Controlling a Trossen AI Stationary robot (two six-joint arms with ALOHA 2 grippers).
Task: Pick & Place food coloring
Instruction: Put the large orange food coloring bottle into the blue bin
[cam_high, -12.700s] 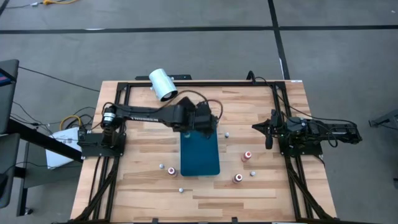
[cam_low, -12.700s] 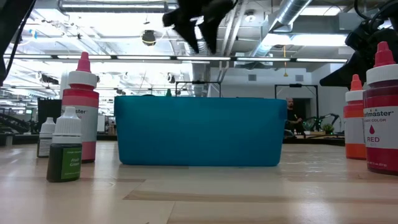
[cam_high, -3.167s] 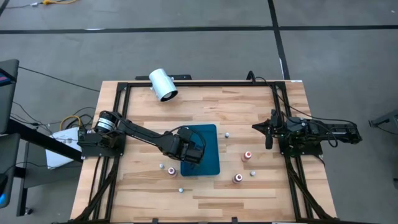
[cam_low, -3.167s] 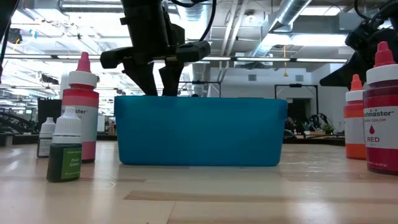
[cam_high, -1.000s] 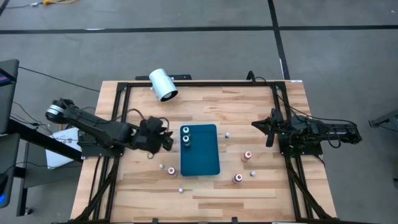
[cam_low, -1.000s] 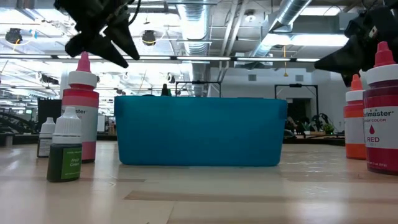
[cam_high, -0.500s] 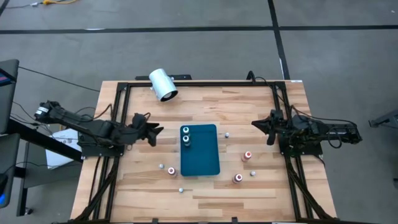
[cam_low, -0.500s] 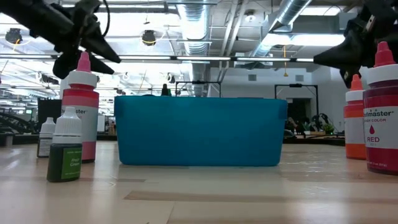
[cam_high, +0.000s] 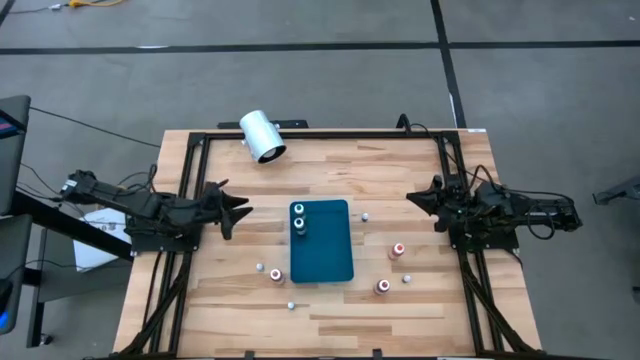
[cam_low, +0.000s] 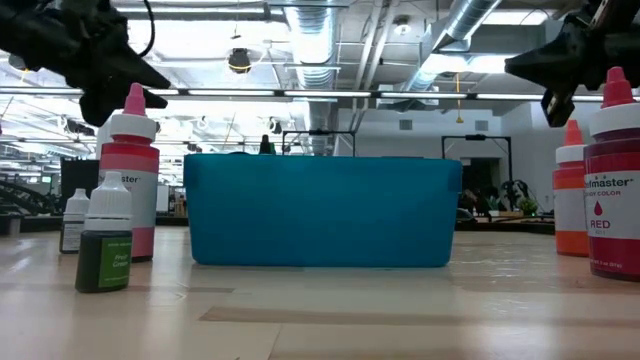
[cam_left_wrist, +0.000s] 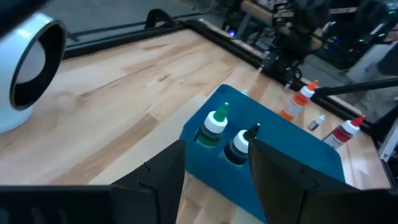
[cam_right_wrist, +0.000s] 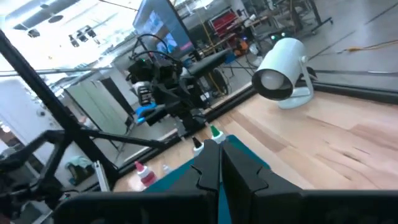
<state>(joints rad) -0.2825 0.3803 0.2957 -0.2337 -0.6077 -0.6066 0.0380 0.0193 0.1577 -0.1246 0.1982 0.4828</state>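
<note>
The left gripper (cam_high: 236, 208) hangs at the table's nine o'clock edge, fingers parted and empty; the right gripper (cam_high: 421, 203) sits at three o'clock, fingers pressed together, holding nothing; two food coloring bottles (cam_high: 299, 215) stand in the blue tray (cam_high: 325, 255) at centre; the other bottles (cam_high: 398, 250) stand scattered around it from two to eight o'clock.

Even, bright overhead light falls on the wooden surface (cam_high: 400, 180) with soft, faint shadows. In the low view, ceiling lights glare across the upper frame. Both wrist views are slightly blurred, their near foreground dark.
</note>
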